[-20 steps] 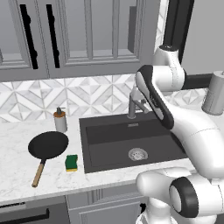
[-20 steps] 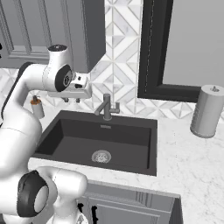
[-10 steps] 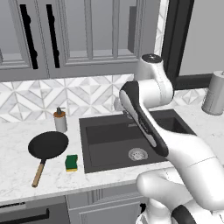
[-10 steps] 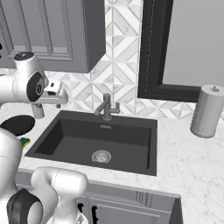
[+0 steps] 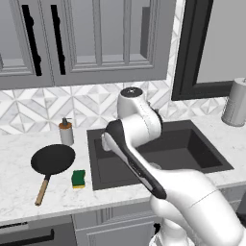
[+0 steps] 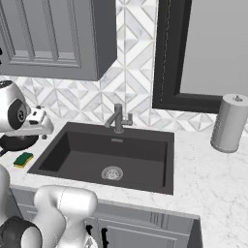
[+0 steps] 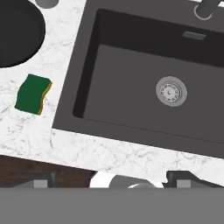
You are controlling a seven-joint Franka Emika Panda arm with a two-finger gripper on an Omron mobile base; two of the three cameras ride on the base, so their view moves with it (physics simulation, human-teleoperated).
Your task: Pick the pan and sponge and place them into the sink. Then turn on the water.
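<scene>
We see the desk (image 5: 19, 192), white marble, carrying every item. The sink (image 7: 144, 83) lies directly below the end effector (image 7: 109, 177), which hangs above the basin's left half, near its left wall, in the left base view. The end effector's finger tips stand far apart at the bottom corners of the hand view, with nothing between them: wide and holding nothing. The drain (image 7: 171, 91) sits in the basin floor, to the right of the end effector in the hand view. The faucet (image 6: 118, 118) stands at the back rim, beyond the end effector.

The pan (image 5: 53, 159) rests on the desk, well apart from the end effector, on the far side of the sink's left rim. Its long axis runs along the handle (image 5: 42, 190), which points toward the front edge of the desk. The sponge (image 7: 33, 93) lies flat, green face up, between the pan and the sink rim, touching neither, nearer the end effector than the pan. A soap bottle (image 5: 66, 131) stands upright behind the pan.
</scene>
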